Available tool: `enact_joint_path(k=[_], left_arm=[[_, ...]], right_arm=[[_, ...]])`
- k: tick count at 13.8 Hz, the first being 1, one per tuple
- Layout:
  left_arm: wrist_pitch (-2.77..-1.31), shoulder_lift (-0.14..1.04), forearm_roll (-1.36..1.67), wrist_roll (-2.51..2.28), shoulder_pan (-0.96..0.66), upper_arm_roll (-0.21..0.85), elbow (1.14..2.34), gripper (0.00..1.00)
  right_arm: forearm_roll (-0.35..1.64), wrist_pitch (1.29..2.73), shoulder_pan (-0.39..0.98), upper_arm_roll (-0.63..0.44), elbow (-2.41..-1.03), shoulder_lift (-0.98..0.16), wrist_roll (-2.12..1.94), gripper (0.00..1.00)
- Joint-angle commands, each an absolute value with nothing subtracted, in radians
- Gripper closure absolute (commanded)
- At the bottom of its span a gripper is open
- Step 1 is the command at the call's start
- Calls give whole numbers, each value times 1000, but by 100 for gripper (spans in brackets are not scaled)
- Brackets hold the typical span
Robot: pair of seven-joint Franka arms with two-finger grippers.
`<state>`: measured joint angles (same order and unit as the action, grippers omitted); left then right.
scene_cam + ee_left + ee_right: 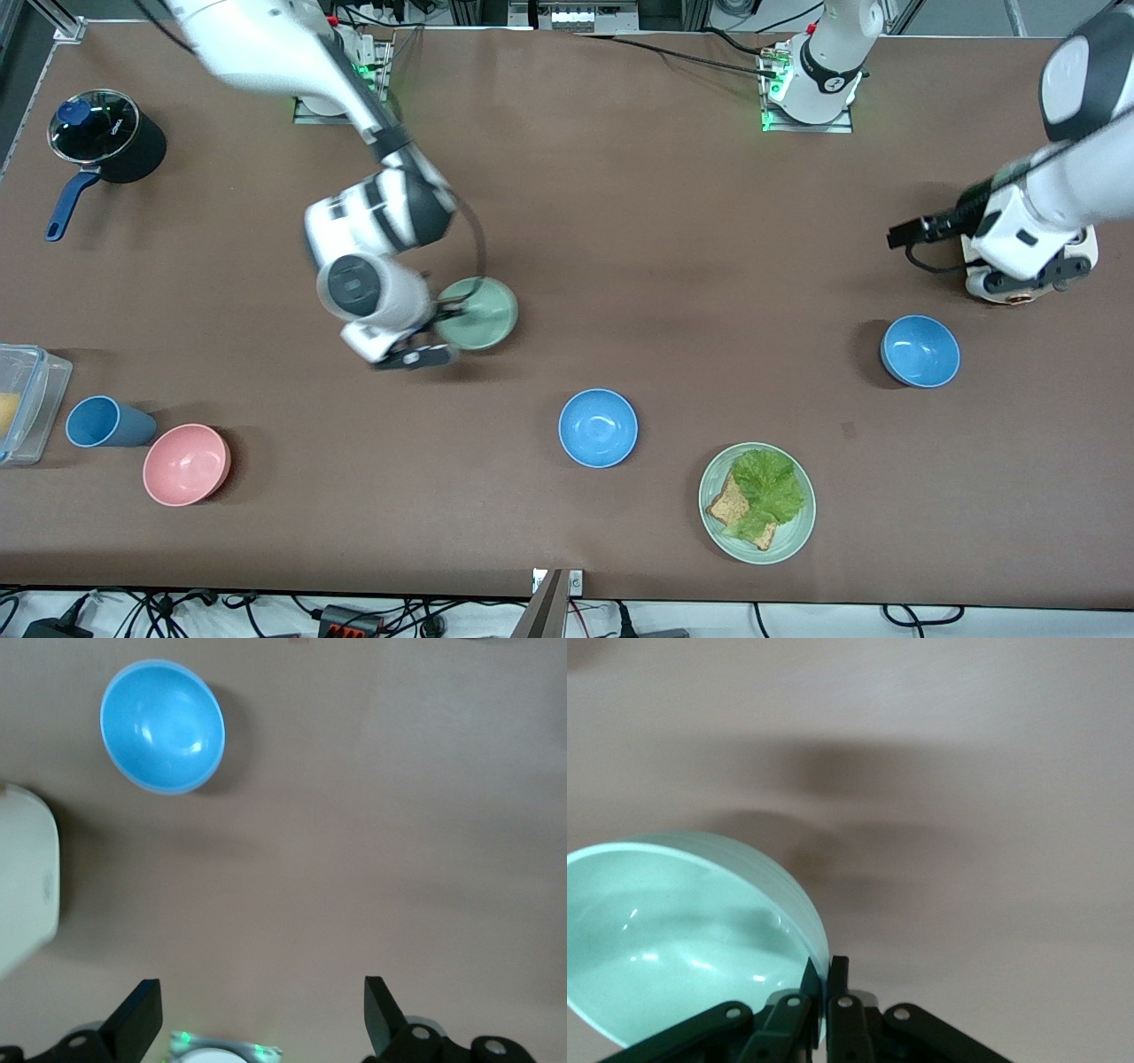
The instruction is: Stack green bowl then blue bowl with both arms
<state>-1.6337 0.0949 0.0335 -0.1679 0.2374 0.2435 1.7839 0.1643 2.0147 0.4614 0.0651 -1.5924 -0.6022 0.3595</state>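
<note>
1. Two blue bowls (598, 428) (920, 351) rest on counter (673, 266).
2. Right gripper (825, 973), jaws pinching green bowl (478, 312) rim, lifted above counter.
3. Left gripper (261, 1014) moves above counter, jaws spread.

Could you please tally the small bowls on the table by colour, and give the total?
Blue bowls: 2
Green bowl: 1, its rim pinched by the right gripper
Pink bowl: 1
Total: 4
</note>
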Motion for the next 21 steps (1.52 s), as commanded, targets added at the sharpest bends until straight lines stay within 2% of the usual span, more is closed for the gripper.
enact_joint_path(k=[1,4,5,9,13,14,15,16,18,21], left_arm=[[-1725,147,8,-19,311,247,1808,0],[-1953,150,-34,6,357,247,1957,0],[-2001,181,-34,46,368,247,1971,0],[-2143,328,-58,167,457,245,1942,0],[-2154,455,-113,169,489,247,1855,0],[-2161,468,-138,170,497,247,1852,0],[-2196,480,-149,170,502,247,1855,0],[-2218,498,-150,173,503,247,1853,0],[-2250,518,-150,199,505,247,1853,5],[-2285,540,-150,213,511,245,1853,9]], right_arm=[[276,2017,527,58,-1510,-678,377,100],[273,2069,587,57,-1491,-718,452,100],[272,2086,603,57,-1491,-727,459,100],[264,2098,640,55,-1491,-746,508,100],[247,2111,664,55,-1491,-767,540,100],[245,2115,666,55,-1491,-770,540,91],[245,2115,666,51,-1491,-770,554,15],[236,2108,664,46,-1488,-764,569,0],[227,2100,658,45,-1464,-732,627,0],[216,2042,653,2,-1459,-611,655,0]])
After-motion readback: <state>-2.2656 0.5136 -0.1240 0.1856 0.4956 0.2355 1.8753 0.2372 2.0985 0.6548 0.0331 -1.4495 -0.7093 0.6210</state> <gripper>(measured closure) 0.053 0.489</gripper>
